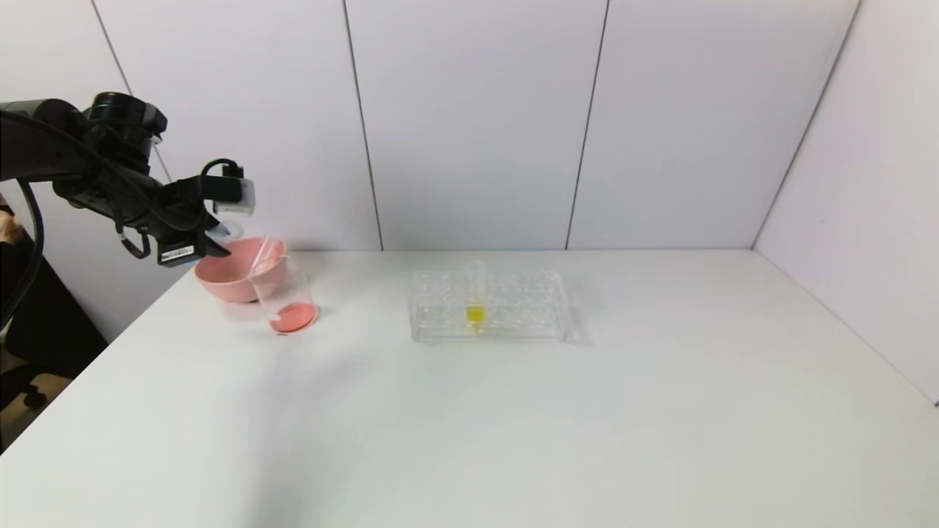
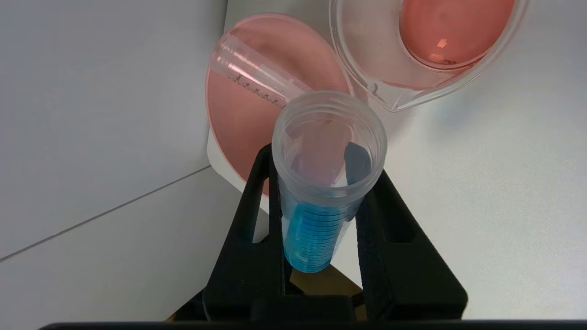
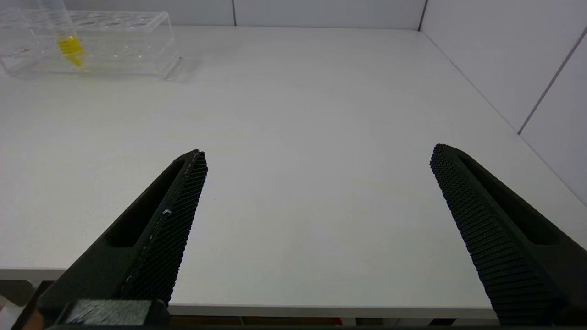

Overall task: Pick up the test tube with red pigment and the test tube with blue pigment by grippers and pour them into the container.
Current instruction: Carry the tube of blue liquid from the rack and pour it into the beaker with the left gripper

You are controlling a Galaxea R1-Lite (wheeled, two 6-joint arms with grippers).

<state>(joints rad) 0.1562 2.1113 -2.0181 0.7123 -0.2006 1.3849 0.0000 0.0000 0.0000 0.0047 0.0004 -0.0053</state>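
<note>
My left gripper (image 2: 323, 165) is shut on the test tube with blue pigment (image 2: 316, 229). Blue liquid fills the tube's lower part and its open mouth faces the wrist camera. In the head view this gripper (image 1: 216, 238) hangs at the table's far left, over the near-left rim of the pink bowl. The container (image 1: 287, 299), a clear beaker (image 2: 367, 55), stands just right of the bowl with red liquid (image 2: 451, 30) in its bottom. No tube holding red pigment shows. My right gripper (image 3: 318, 153) is open and empty over the table's front edge.
A clear empty tube (image 2: 257, 75) lies tilted in the pink bowl (image 1: 231, 277). The clear rack (image 1: 488, 304) stands mid-table with a yellow-tipped tube (image 1: 475, 297) upright in it. The table's left edge drops off right beside the bowl.
</note>
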